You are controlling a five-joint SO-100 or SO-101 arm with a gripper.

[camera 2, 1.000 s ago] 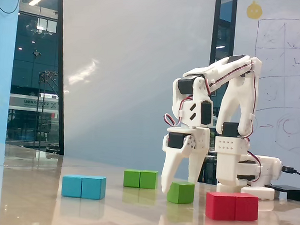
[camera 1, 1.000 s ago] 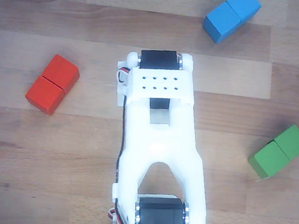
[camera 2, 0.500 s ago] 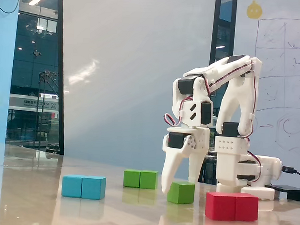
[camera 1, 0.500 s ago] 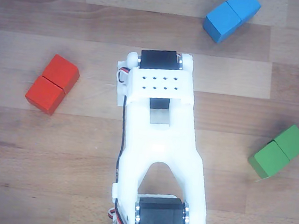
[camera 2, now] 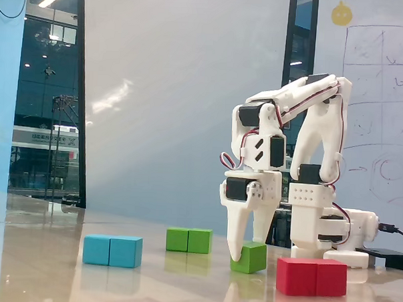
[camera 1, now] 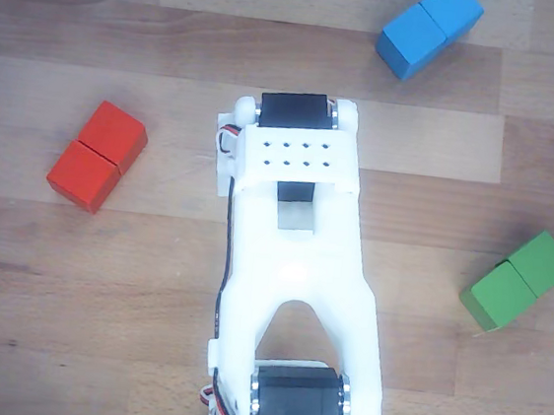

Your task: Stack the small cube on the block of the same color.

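In the fixed view the small cube (camera 2: 250,258), green, rests on the table between the gripper's fingers. My gripper (camera 2: 246,250) points straight down and is shut on it, the left finger pressed against the cube's left face and the other finger behind its right side. The cube looks slightly turned. The block of the same color (camera 2: 189,240), a green oblong, lies on the table behind and to the left, apart from the gripper. In the other view that block (camera 1: 517,280) lies at the right, while the white arm (camera 1: 291,259) hides both gripper and cube.
A blue oblong block (camera 2: 113,251) lies at the left and a red one (camera 2: 312,276) in front at the right of the fixed view. The other view shows blue (camera 1: 429,30) at the top right and red (camera 1: 97,156) at the left. The arm's base (camera 2: 325,236) stands behind the red block.
The fingers, spread wide on either side of the cube before, have closed onto it. The cube has shifted a little to the right in the fixed view. The arm itself holds its place.
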